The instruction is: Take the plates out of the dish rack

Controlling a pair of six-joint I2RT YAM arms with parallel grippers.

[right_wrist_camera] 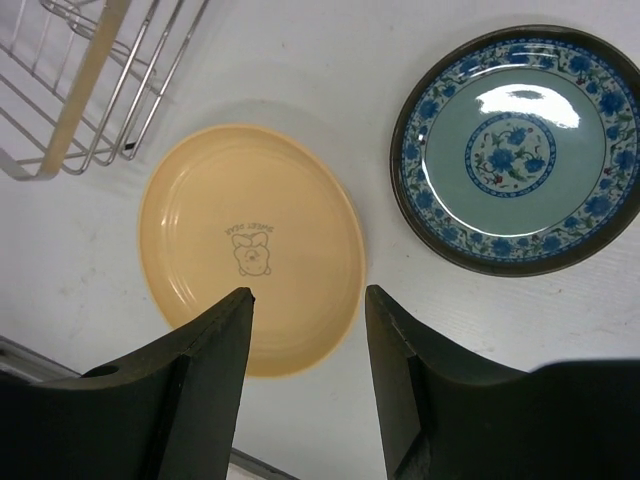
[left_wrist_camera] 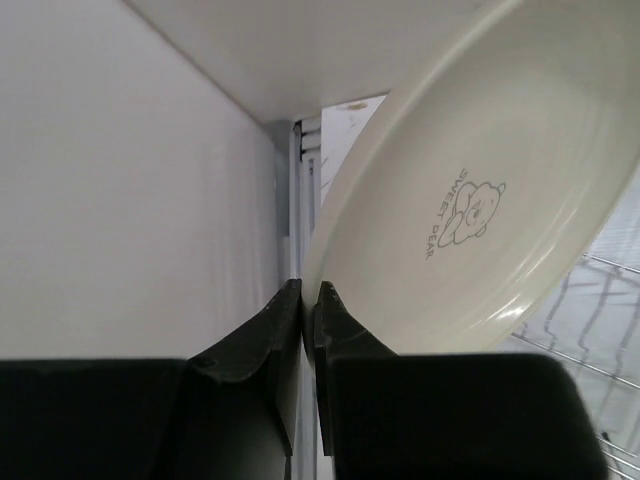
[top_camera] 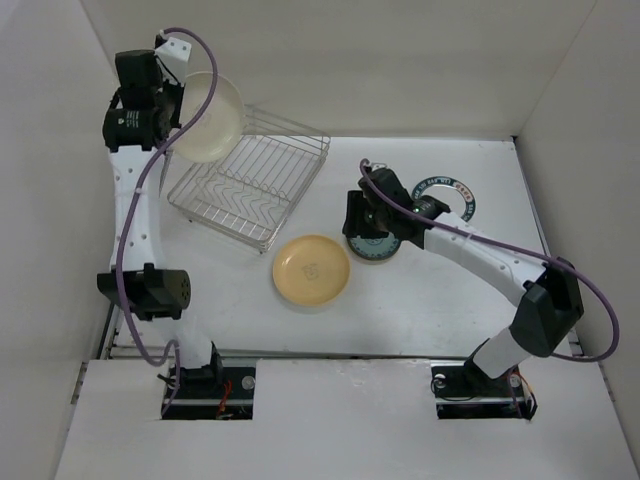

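My left gripper (left_wrist_camera: 308,300) is shut on the rim of a large cream plate (left_wrist_camera: 480,200) with a bear print. It holds the plate tilted in the air over the far left corner of the silver wire dish rack (top_camera: 250,185); the plate also shows in the top view (top_camera: 212,115). No plates show in the rack. A tan plate (top_camera: 312,270) lies flat on the table in front of the rack. A teal patterned plate (right_wrist_camera: 520,150) lies to its right. My right gripper (right_wrist_camera: 308,295) is open and empty, hovering above the teal plate.
A white plate with a dark patterned rim (top_camera: 462,196) lies behind the right arm, partly hidden by it. White walls enclose the table on the left, back and right. The rack's corner (right_wrist_camera: 90,100) shows at the upper left of the right wrist view.
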